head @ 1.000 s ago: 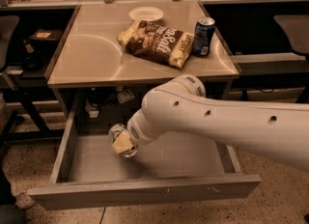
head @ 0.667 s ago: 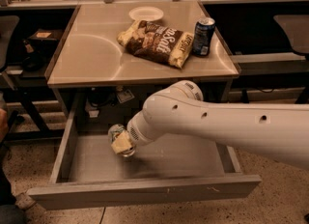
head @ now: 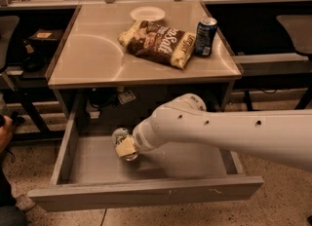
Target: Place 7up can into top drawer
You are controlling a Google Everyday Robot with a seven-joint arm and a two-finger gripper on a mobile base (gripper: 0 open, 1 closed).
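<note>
Camera view: the 7up can (head: 120,136) is gripped by the gripper (head: 126,147) inside the pulled-out drawer (head: 146,192), left of its middle, with the jaws closed on its sides. Whether the can is touching the grey bottom cannot be told. On the table (head: 87,59) above, a chip bag (head: 158,42) is laid between a white plate (head: 147,13) and an upright blue can (head: 205,36).
</note>
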